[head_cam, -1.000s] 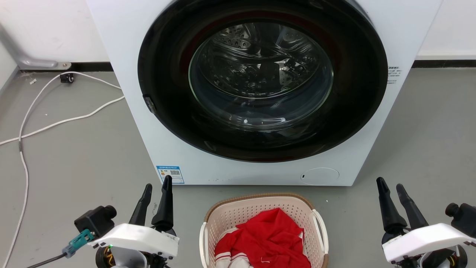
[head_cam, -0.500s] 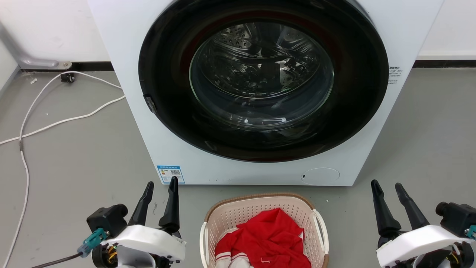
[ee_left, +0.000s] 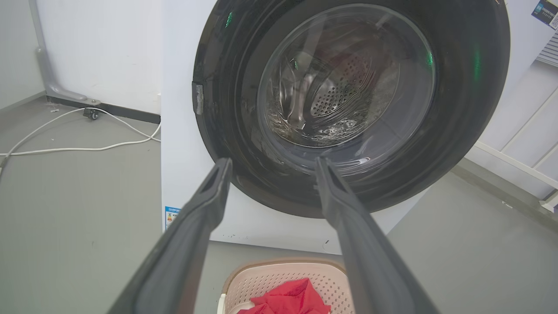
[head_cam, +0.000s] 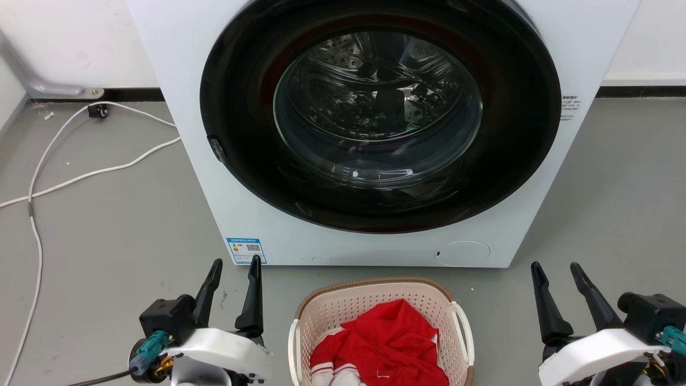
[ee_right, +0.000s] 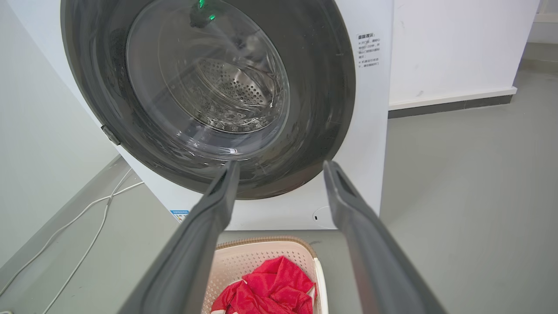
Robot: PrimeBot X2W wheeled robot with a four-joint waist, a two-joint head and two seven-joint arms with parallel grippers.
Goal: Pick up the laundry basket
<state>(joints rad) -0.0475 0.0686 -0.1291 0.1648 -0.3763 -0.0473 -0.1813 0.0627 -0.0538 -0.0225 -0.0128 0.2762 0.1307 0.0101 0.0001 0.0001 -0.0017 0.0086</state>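
Two grippers are flanking your target: your left gripper (head_cam: 236,260) is hovering spread wide and empty, the laundry basket (head_cam: 348,308) is sitting on the floor (head_cam: 107,230) before the washer (head_cam: 203,161), and your right gripper (head_cam: 554,265) is hovering equally wide, empty.

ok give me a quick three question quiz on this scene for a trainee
1. True or false: the laundry basket stands on the floor in front of the washer.
2. What lies in the basket? A) a red garment B) blue towels C) nothing
3. Fill in: the left gripper and the right gripper both have their fingers ____.

Key: 1 true. 2 A. 3 open, with nothing between them.
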